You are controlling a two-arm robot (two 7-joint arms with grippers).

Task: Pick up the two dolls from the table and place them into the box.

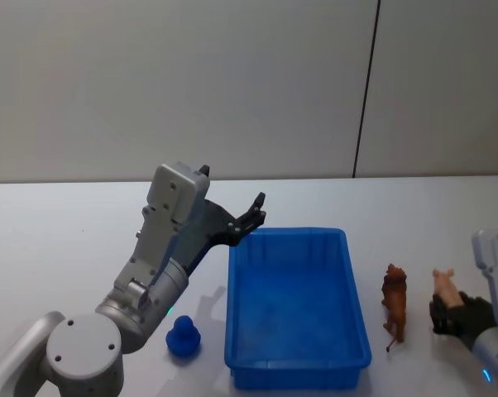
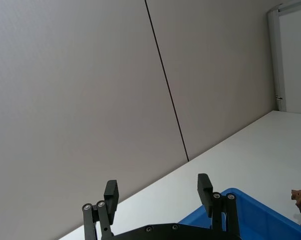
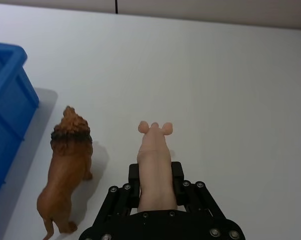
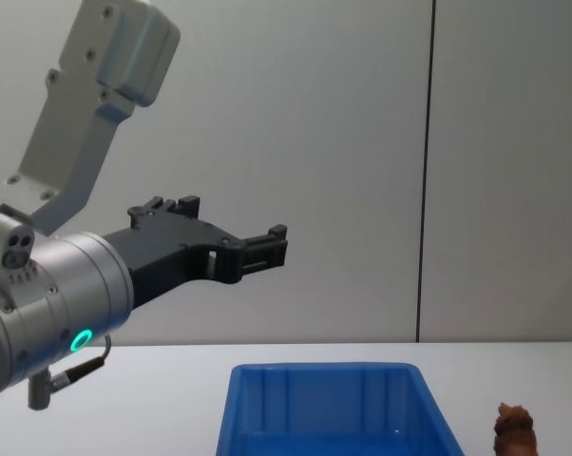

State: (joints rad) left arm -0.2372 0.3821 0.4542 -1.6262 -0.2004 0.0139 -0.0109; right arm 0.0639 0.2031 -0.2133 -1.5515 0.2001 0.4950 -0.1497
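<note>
While the box (image 1: pixel 299 364) sits empty, the right gripper (image 3: pixel 155 171) clasps the pink doll (image 3: pixel 154 150) on the table (image 3: pixel 230 100); the brown doll (image 3: pixel 70 165) stands untouched beside it. The left gripper (image 2: pixel 157 185) hovers open, holding nothing.

A small dark-blue toy (image 1: pixel 183 337), rounded and rather duck-like, sits by itself low on the near left. Behind everything runs a plain grey wall (image 1: pixel 191 83), split by one thin dark vertical seam (image 1: pixel 366 91). A white frame (image 2: pixel 276 60) stands at the wall's far end.
</note>
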